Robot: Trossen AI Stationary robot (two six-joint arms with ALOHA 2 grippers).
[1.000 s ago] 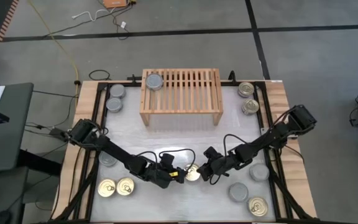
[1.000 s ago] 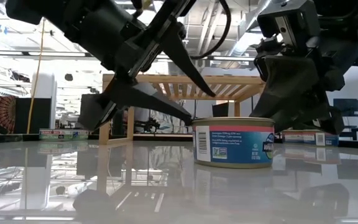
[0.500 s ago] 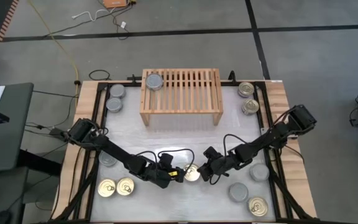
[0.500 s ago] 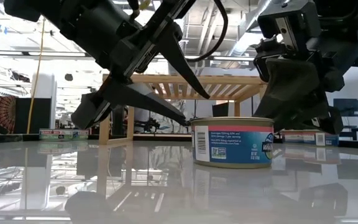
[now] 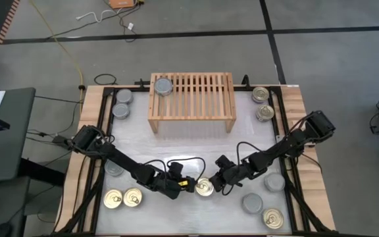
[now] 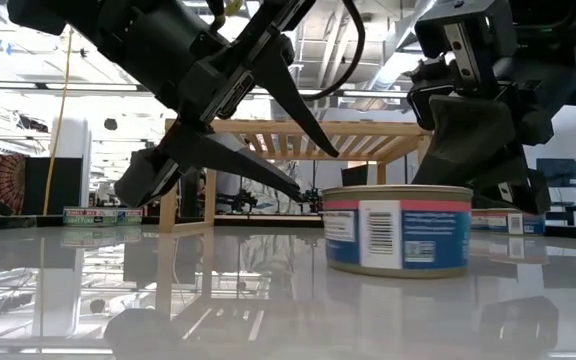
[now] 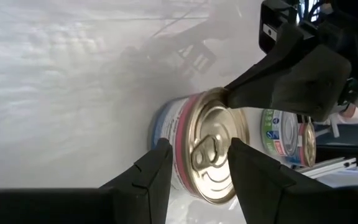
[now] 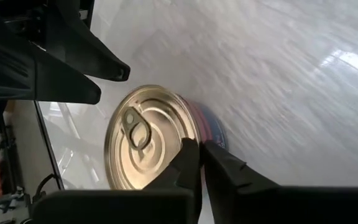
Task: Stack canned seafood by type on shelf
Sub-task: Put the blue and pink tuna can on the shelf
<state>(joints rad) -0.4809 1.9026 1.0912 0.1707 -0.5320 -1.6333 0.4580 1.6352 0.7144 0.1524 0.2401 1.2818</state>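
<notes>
Though the job is to stack every tin on the low light-wood slatted shelf (image 5: 191,95), only one round silver-topped tin (image 5: 163,86) sits up there — at its left end. The other flat round tins (image 5: 124,197) lie around the white table (image 5: 183,141), so most of the work is left, I think. Both claws meet at one gold pull-ring tin (image 5: 204,187) near the table's front. The left claw (image 5: 191,185) is spread apart beside it. The right claw (image 5: 216,184) has its fingers pressed together, touching the tin's edge, not holding it.
</notes>
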